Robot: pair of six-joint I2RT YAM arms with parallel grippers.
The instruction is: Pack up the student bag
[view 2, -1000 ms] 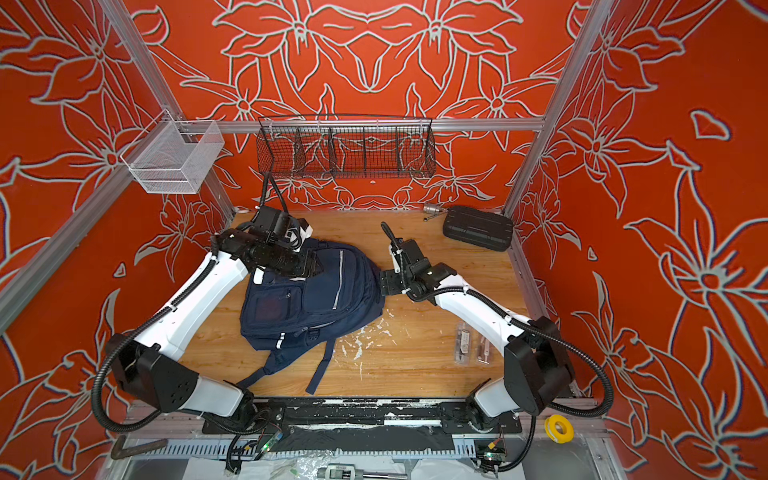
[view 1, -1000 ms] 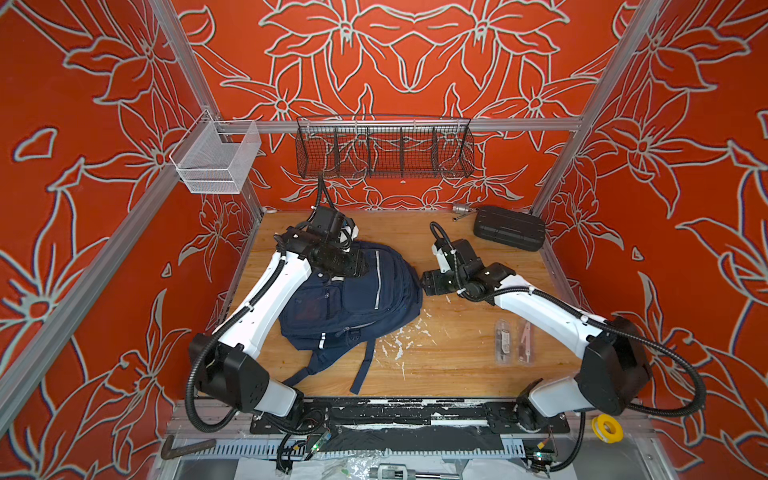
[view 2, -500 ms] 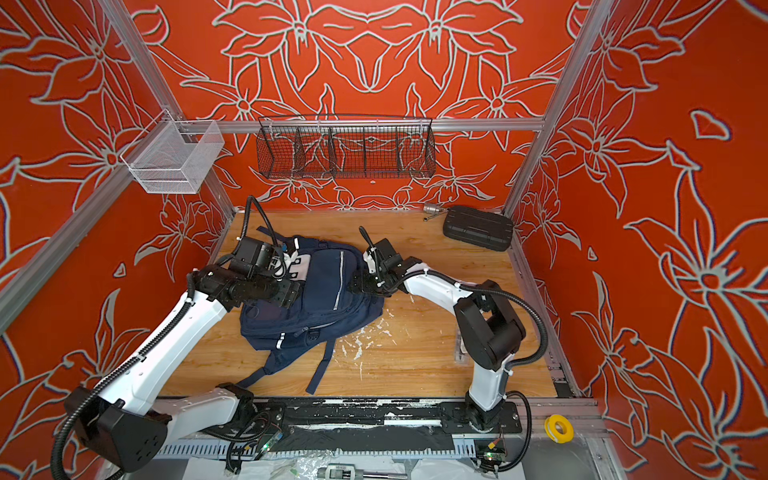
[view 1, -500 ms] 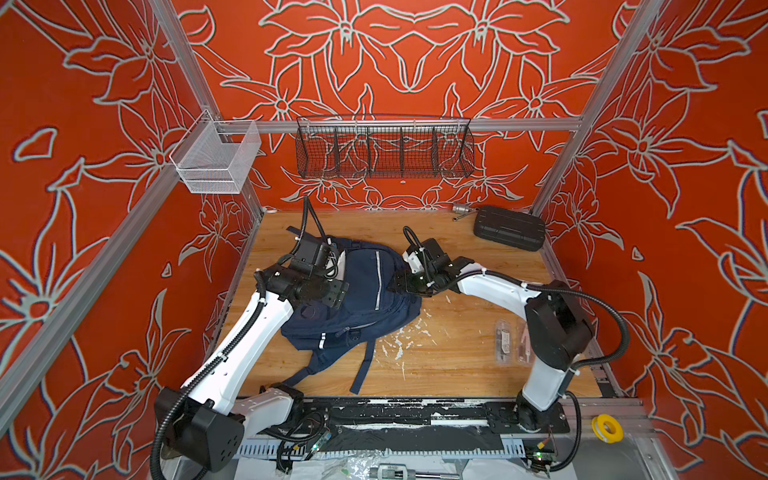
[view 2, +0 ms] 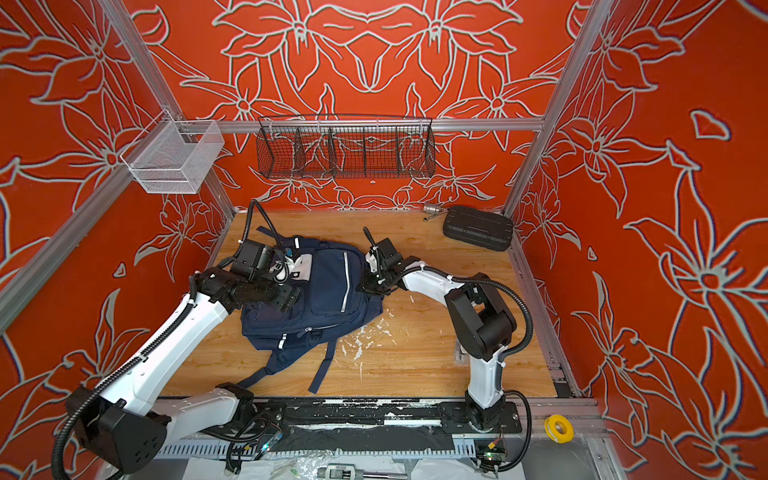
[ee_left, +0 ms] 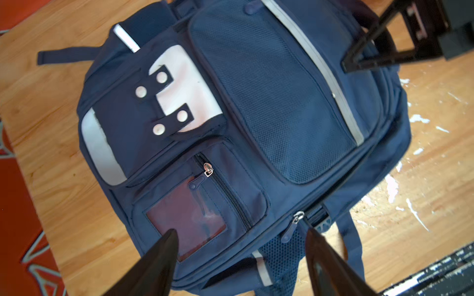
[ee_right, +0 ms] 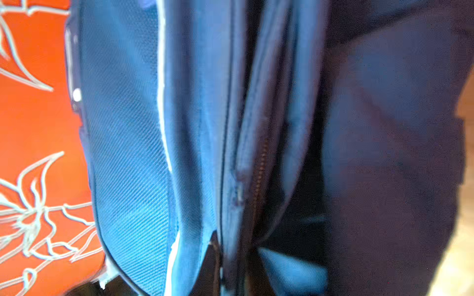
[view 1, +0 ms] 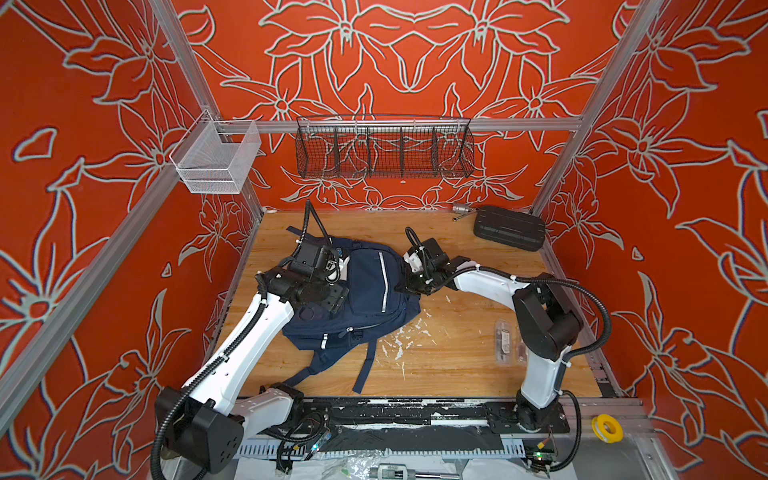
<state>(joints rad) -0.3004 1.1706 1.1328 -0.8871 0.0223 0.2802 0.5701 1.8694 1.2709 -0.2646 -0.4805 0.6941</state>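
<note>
The student bag, a navy backpack with silver strips and a white patch, lies flat on the wooden table, straps toward the front. My left gripper hovers open over the bag's left side. In the left wrist view its fingers straddle the zip pocket with a red window, with nothing between them. My right gripper is at the bag's right edge. In the right wrist view the right gripper is shut on a fold of the bag's fabric by a zip seam.
A black ribbed hard case and a small metal part lie at the back right. Clear packets lie front right. White flecks mark the wood. A black wire basket and a white mesh basket hang on the rails.
My right gripper moved left to the bag's right edge and closed on its fabric. My left arm drew back from the bag's top to above its left side.
</note>
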